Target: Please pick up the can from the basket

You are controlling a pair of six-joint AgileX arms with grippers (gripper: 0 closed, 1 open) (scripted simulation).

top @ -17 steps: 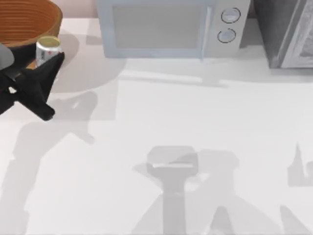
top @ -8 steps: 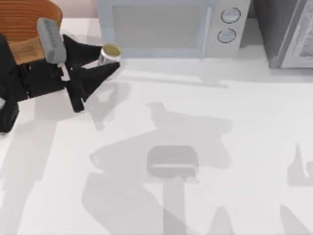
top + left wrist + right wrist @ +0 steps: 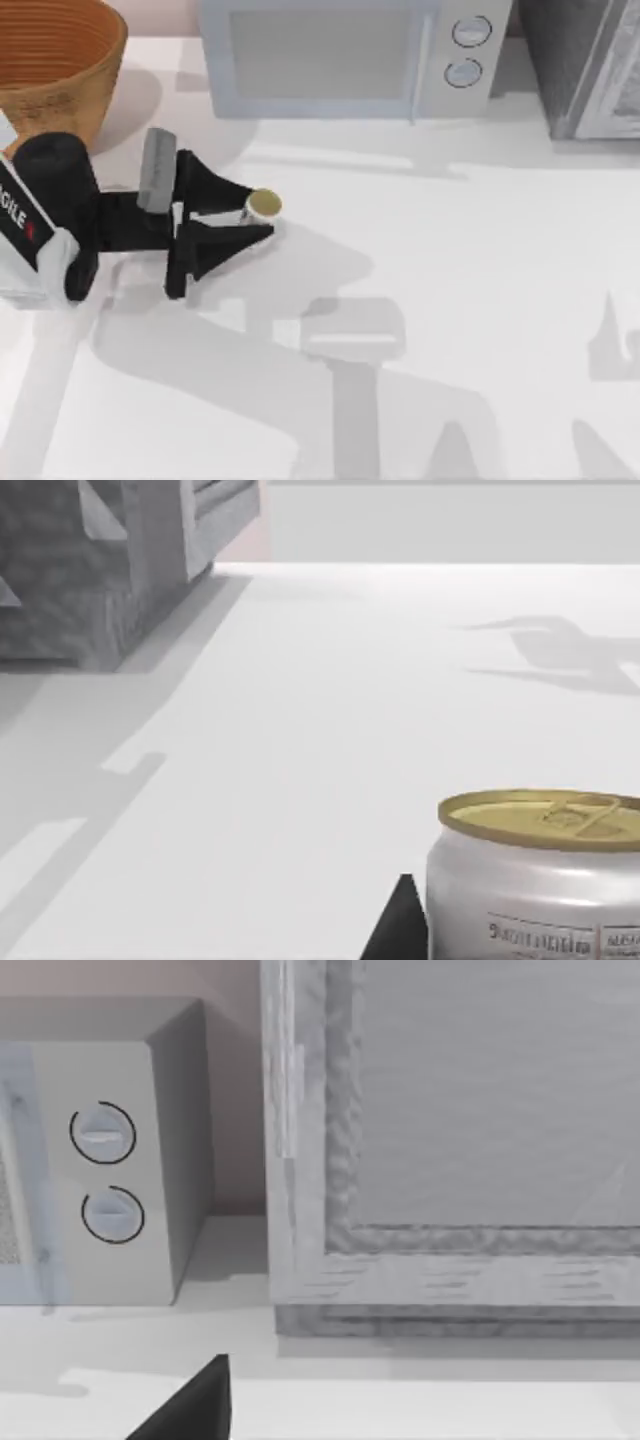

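Between the two black fingers of my left claw (image 3: 250, 218) sits the small white cylindrical can with red markings and a gold-toned top end (image 3: 262, 207), upright, long axis vertical, top end facing the overhead camera. Left claw is closed on the can, one finger each side. Fingers point toward the top view's right, so the can lies at the far tip of the claw, not deep in the palm. Can is well clear of the round orange-brown woven wicker basket (image 3: 60, 60), which stands at the bench's far left corner; can is now out over the open white bench (image 3: 450, 260), in front of the pale boxy microwave with two round dials (image 3: 345, 55). Whether the can's base touches the bench or hangs just above it, I cannot tell from above.

Left wrist view: can (image 3: 535, 875) close up, standing straight, pull-tab lid level, one dark finger edge (image 3: 398, 925) beside it.

Judgement: pick looks done, can is out of the basket. Whatever comes next turns on the grip being near the fingertips and the can's axis staying vertical; a tilt of the wrist could let it slip.

My right arm is parked off the right side; right wrist view faces the microwave's dials (image 3: 105, 1175) and a grey cabinet-like box (image 3: 450, 1140), with a dark finger tip (image 3: 195, 1405) at its edge. Right claw's state: cannot tell.
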